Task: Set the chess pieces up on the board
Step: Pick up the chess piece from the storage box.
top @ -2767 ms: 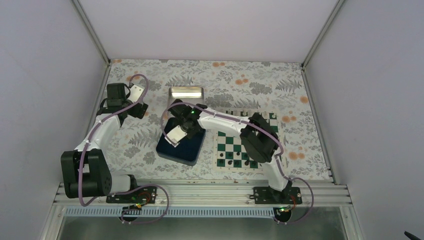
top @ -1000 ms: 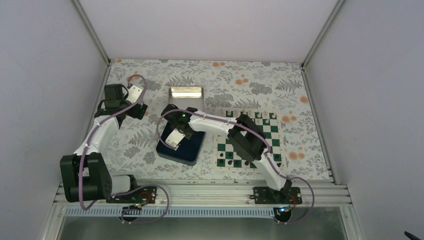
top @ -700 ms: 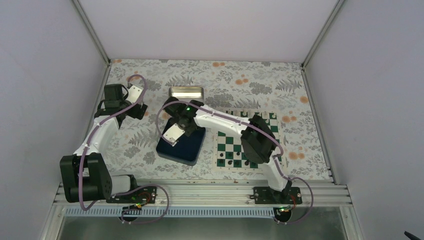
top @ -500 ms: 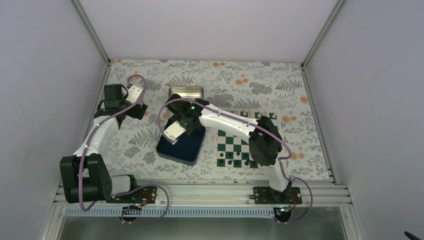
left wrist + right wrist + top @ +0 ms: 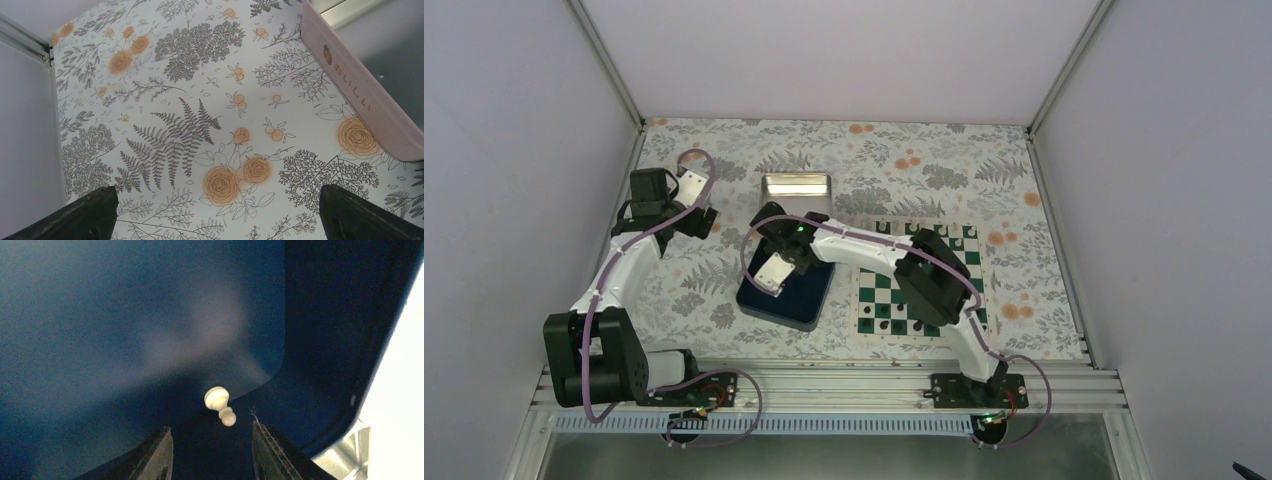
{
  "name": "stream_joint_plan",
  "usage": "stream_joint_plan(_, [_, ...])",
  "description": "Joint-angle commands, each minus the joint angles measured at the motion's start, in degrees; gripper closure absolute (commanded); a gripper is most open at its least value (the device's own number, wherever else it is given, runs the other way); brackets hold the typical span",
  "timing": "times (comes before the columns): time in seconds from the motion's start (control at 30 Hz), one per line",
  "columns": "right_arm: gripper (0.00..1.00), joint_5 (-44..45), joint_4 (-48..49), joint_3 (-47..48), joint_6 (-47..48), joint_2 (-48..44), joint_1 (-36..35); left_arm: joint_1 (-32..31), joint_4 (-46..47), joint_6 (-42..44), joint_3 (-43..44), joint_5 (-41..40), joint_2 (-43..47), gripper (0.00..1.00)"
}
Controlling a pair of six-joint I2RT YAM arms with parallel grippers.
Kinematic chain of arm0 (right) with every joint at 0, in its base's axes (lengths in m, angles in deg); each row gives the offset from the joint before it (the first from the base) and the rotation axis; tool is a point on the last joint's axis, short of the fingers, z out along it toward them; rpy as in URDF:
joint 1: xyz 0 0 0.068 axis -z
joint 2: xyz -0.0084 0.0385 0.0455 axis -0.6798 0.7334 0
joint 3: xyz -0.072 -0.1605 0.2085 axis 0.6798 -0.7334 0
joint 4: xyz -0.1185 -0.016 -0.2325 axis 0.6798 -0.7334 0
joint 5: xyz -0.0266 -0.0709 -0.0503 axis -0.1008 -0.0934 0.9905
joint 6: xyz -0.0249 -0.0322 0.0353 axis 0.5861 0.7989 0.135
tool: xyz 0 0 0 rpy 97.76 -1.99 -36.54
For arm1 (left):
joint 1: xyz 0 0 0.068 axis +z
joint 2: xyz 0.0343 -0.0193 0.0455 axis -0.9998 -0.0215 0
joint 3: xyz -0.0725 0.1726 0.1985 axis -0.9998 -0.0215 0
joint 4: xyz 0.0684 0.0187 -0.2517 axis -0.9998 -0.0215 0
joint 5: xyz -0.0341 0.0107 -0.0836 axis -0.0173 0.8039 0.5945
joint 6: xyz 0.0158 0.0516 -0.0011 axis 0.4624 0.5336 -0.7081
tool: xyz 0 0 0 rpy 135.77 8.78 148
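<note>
At right tool: released, pawn lying just ahead in tray. At left tool: released wide.

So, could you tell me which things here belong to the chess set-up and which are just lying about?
Belongs to the job: white chess piece lying on its side in the blue tray; board; right end effector, open over that piece.
Lying about: metal tin; floral table cover; left end effector, open over the cover.
</note>
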Motion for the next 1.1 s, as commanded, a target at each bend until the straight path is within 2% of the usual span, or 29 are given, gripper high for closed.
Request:
stream_joint_plan(0.0, [0.58,3.21,2.41,2.81,4.82,3.32,-0.18,0.48,1.19,-0.41,-0.85,0.83,1.0,0.01])
stream_joint_plan(0.53, [0.62,9.42,9.0,-0.55,10.44,6.73,0.2,1.27,0.84,-0.74,-0.41,2.45,0.35,0.01])
stream_joint_plan(0.7, [0.72,11.75,11.51,-0.98,12.64,8.03,0.42,1.53,0.9,-0.72,-0.5,2.89,0.2,0.0])
stream_joint_plan(0.9, [0.74,13.13,14.25,-2.2,15.03,8.57,0.69,1.71,1.01,-0.63,-0.59,3.43,0.06,0.01])
stream_joint_plan(1.07, [0.86,13.78,12.88,-0.74,14.53,9.23,0.68,1.89,0.95,-0.63,-0.59,3.7,-0.16,0.01])
